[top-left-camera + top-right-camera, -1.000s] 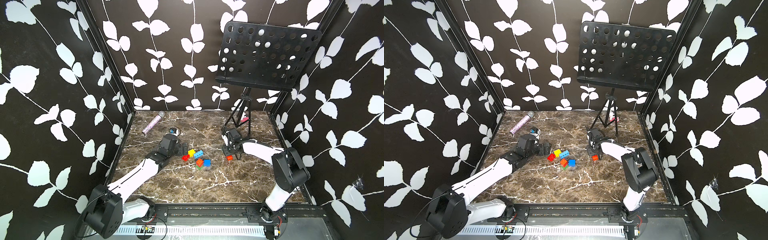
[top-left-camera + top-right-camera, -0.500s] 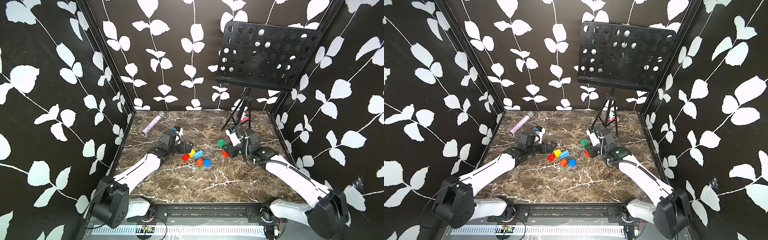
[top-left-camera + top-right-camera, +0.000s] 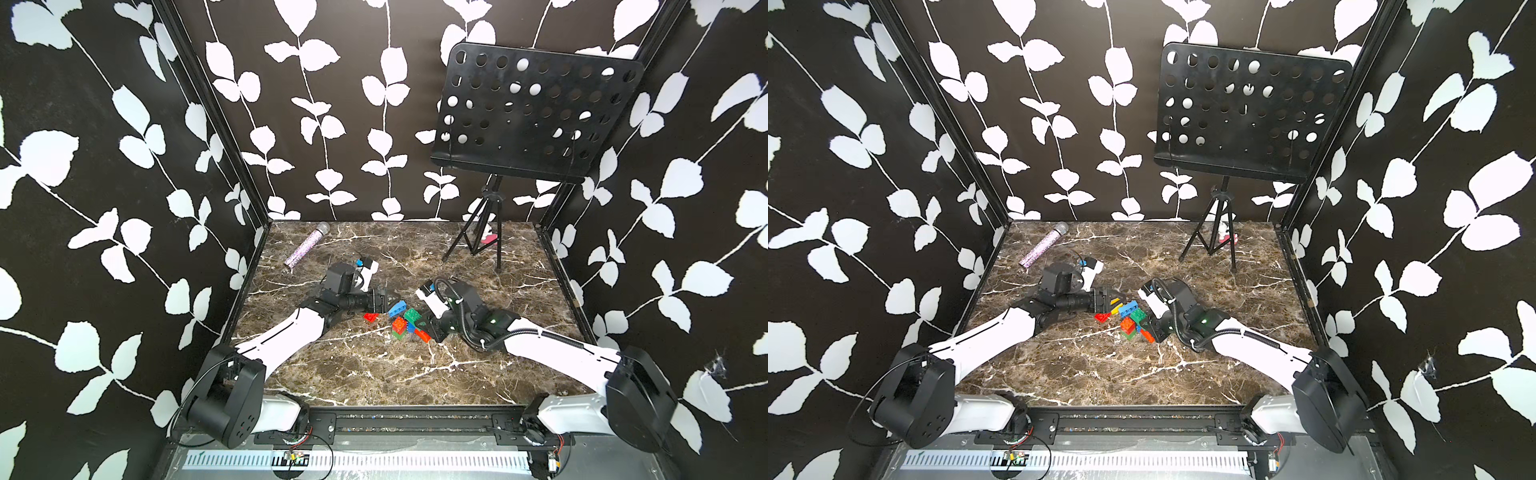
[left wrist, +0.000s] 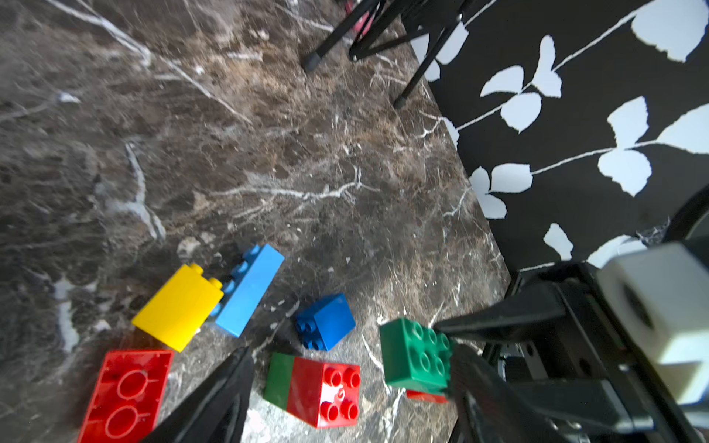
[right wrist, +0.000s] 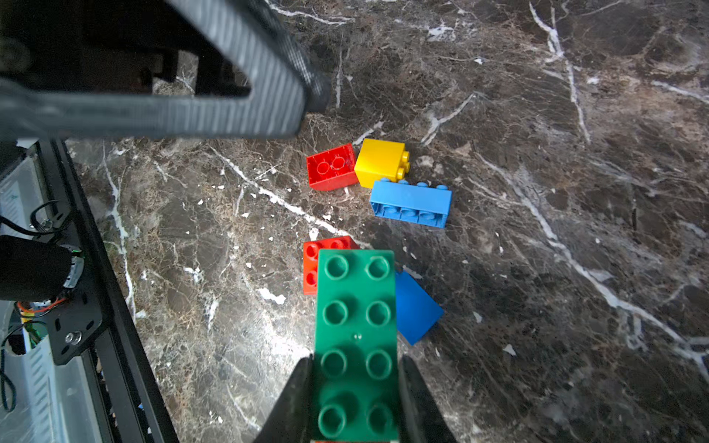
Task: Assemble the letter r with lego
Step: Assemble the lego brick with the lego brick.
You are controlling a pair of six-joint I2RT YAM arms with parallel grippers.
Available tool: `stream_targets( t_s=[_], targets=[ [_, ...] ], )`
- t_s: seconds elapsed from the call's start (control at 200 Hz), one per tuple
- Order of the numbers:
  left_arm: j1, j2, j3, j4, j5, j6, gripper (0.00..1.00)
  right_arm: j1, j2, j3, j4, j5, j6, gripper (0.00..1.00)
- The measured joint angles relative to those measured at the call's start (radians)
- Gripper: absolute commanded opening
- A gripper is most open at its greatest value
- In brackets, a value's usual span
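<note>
**Bricks near the middle of the marble table (image 3: pixel 374 374).** The right gripper (image 5: pixel 355 368) is clamped on one end of the long dark green brick (image 5: pixel 355 314), which is raised over the others (studs towards the wrist camera). A red brick (image 4: pixel 426 397) shows under it; whether the two are joined cannot be told. The left gripper (image 3: pixel 386 300) has its jaws wide apart and grips nothing. Below it, a red brick (image 4: pixel 330 395) is joined to a green brick (image 4: pixel 278 377), just beside a blue brick (image 4: pixel 326 322). A yellow brick (image 4: pixel 178 307) touches a light blue brick (image 4: pixel 249 289). A third red brick (image 4: pixel 128 391) lies studs down. In both top views the grippers approach the cluster from opposite sides.
</note>
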Motion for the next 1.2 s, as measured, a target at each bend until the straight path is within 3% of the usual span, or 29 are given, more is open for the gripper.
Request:
stream_targets(
  t_s=[0.17,0.62,1.2],
  targets=[
    [0.000,-0.024,-0.043,-0.021,-0.006,-0.001,0.75,0.029,0.043,0.036,0.008,0.023,-0.024,0.28],
    [0.000,0.009,-0.070,-0.009,0.000,-0.014,0.77,0.068,0.066,0.037,-0.009,0.074,-0.070,0.27],
    [0.000,0.037,-0.074,0.010,0.057,-0.025,0.71,0.094,0.110,0.058,-0.008,0.092,-0.096,0.27]
  ],
)
